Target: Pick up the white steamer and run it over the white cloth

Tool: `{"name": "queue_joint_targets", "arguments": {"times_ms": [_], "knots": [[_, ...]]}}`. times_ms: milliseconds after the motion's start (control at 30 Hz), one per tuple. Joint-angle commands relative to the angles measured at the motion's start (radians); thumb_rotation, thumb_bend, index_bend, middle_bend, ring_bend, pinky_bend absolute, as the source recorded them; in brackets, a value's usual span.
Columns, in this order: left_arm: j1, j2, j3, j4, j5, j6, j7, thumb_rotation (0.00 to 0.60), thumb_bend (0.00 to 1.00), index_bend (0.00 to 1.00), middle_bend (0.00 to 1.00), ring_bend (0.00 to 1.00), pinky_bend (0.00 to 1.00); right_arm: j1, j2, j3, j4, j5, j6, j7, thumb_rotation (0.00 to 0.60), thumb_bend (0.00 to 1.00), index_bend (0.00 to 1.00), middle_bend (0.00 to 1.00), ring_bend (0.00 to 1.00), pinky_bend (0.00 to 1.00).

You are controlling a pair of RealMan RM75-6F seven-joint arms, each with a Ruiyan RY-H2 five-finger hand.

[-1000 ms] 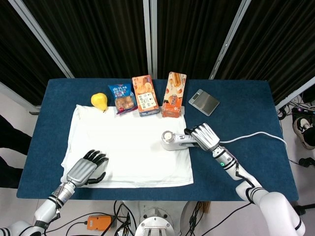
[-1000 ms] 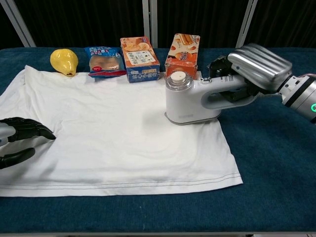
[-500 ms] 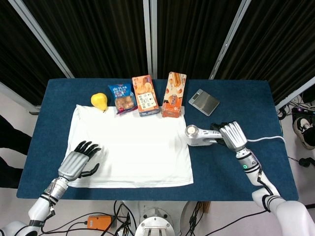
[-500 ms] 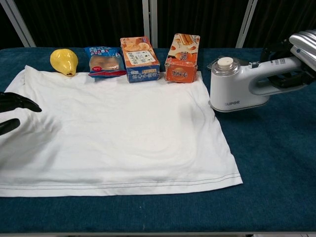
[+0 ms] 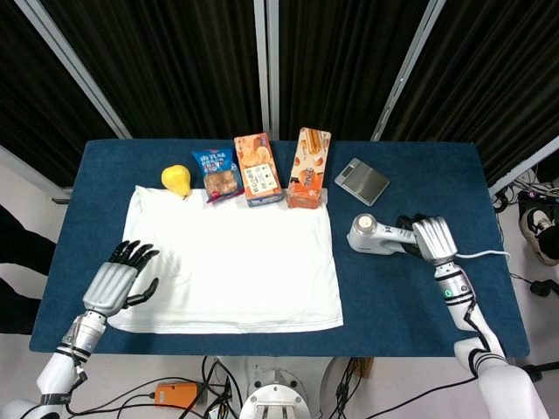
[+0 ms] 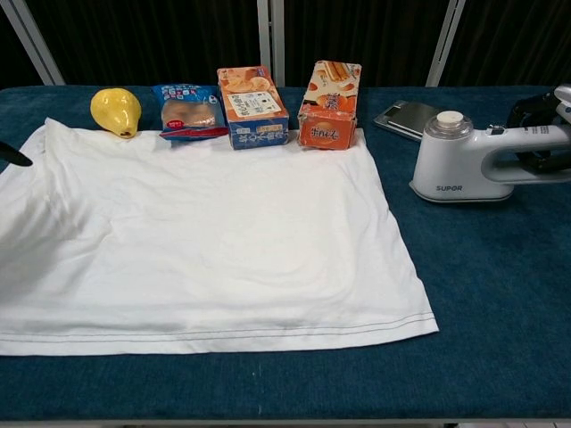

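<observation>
Dark curtains hang behind the blue counter. On it the white cloth lies spread flat, with the white steamer standing on the bare blue surface just beside the cloth's right edge. The right hand holds the steamer's handle, fingers wrapped around it. At the cloth's left edge, the left hand holds nothing, its fingers spread wide.

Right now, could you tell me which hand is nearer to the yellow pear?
Left. The left hand lies at the white cloth's left edge, below the yellow pear; the right hand grips the white steamer across the table.
</observation>
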Motion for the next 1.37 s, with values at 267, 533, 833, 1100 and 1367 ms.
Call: {"name": "queue_joint_targets", "arguments": {"times_ms": [267,533,833,1100,1367], "knots": [[0.029,0.037,-0.012,-0.01,-0.03,0.03,-0.006,0.0,0.31,0.14,0.1,0.0,0.0,-0.015,0.143,0.034,-0.246,0.051,-0.105,-0.136,0.6,0.14,0.01,0.22,0.08,0.22],[0.055,0.067,-0.024,-0.01,-0.056,0.057,-0.024,0.0,0.31,0.14,0.1,0.0,0.0,-0.046,0.366,0.052,-0.603,0.093,-0.15,-0.254,0.6,0.04,0.0,0.15,0.01,0.15],[0.1,0.118,-0.044,-0.006,-0.101,0.104,-0.061,0.0,0.31,0.14,0.1,0.0,0.0,-0.129,0.616,0.072,-0.968,0.134,-0.082,-0.35,0.6,0.03,0.0,0.15,0.06,0.23],[0.182,0.169,-0.053,-0.001,-0.132,0.2,-0.118,0.001,0.31,0.14,0.1,0.0,0.0,-0.269,0.788,0.062,-1.189,0.154,0.063,-0.365,0.6,0.03,0.04,0.15,0.09,0.26],[0.263,0.179,-0.041,0.013,-0.122,0.286,-0.163,0.029,0.31,0.14,0.1,0.0,0.0,-0.358,0.845,0.034,-1.273,0.15,0.126,-0.37,0.6,0.03,0.04,0.15,0.07,0.23]]}}
